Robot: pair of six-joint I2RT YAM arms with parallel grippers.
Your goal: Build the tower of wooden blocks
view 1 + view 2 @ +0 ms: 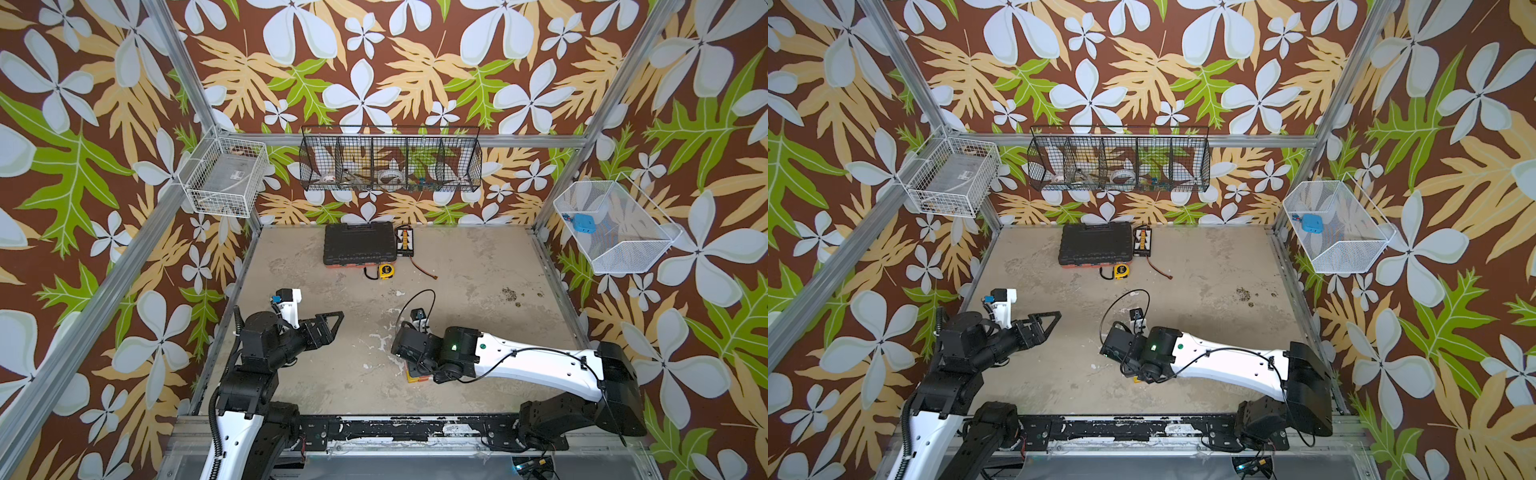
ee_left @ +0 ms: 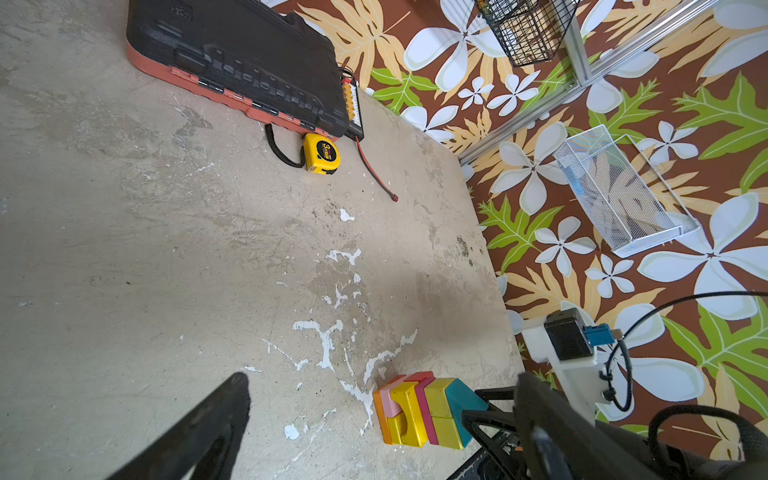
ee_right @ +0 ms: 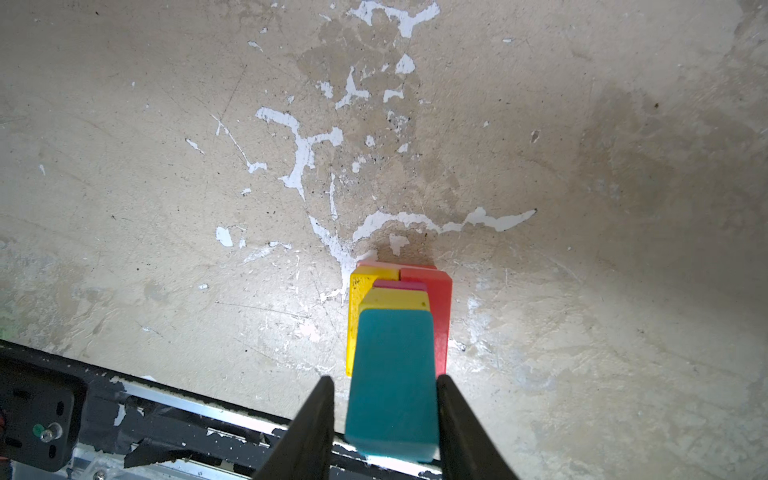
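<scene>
The tower (image 2: 415, 415) stands near the table's front edge: an orange base, pink and yellow pieces, a magenta slab, yellow blocks and a teal wedge (image 2: 459, 401) on top. In both top views my right arm covers it, leaving only a yellow and red corner (image 1: 415, 376) visible. My right gripper (image 3: 385, 377) points down over it, its fingers either side of the teal wedge (image 3: 392, 382). One finger stands slightly off it and the other sits at its edge. My left gripper (image 1: 334, 326) hovers wide open to the tower's left, holding nothing.
A black tool case (image 1: 359, 245), a yellow tape measure (image 1: 386, 271), a charger board (image 1: 405, 241) and a loose red wire (image 1: 422, 268) lie at the back. Wire baskets hang on the walls. The black front rail (image 3: 187, 399) runs right beside the tower.
</scene>
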